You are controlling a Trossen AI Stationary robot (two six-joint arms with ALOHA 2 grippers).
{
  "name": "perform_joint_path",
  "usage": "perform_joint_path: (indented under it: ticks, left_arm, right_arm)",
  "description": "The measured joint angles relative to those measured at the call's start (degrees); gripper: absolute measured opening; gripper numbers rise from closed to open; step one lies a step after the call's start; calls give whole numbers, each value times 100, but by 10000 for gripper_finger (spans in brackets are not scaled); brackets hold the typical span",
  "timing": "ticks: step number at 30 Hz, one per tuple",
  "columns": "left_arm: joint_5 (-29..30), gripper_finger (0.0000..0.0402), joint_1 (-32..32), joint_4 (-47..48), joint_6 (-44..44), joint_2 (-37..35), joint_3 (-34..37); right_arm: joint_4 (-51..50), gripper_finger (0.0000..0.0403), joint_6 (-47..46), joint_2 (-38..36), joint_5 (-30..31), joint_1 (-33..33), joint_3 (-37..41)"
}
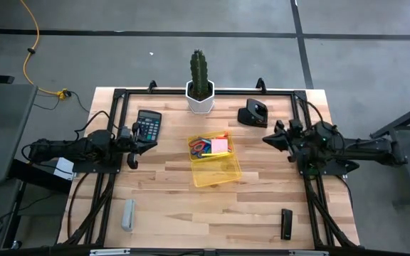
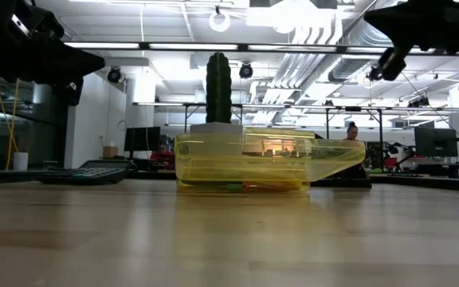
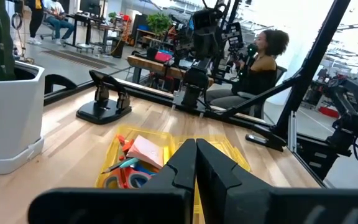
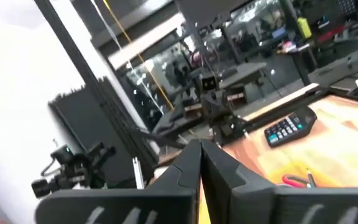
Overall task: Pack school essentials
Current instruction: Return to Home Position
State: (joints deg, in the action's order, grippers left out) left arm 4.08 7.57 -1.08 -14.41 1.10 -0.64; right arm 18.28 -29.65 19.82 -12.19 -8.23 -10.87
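Left end effector (image 3: 196, 149), fingers pressed together and empty, hovers at the worktop's (image 1: 262, 199) left side by the calculator (image 1: 148, 124). The right end effector (image 4: 199, 148) sits opposite, likewise closed on nothing. Between them the school essentials (image 1: 206, 146) lie in the yellow box (image 1: 219, 173). They are light, stiff and probably slippery, best pinched across their narrow middles.

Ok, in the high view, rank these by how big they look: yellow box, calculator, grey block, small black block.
1. yellow box, clearly the largest
2. calculator
3. grey block and black block look about alike, so I won't rank them.
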Motion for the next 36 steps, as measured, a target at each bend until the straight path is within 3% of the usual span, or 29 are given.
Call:
perform_joint_path:
  ticks: [5, 11, 18, 24, 30, 36]
  left_arm:
    - [0, 1, 0, 0, 2, 0, 0]
    - [0, 1, -2, 0, 0, 0, -2]
    - [0, 1, -2, 0, 2, 2, -2]
    - [22, 1, -2, 2, 2, 20, -7]
    - [50, 1, -2, -17, 2, 44, -7]
    - [52, 1, -2, -15, 2, 45, -7]
  right_arm:
    - [186, 0, 141, -471, 796, 690, 378]
    - [931, 0, 407, -842, 1113, 1385, 1031]
    - [-98, 0, 435, -1994, 696, 1159, 1011]
    - [-1076, 0, 518, -1964, 287, 878, 1029]
    - [-1520, 0, 1477, -1970, 265, 862, 1029]
    - [-1686, 0, 2403, -1830, 793, 862, 1029]
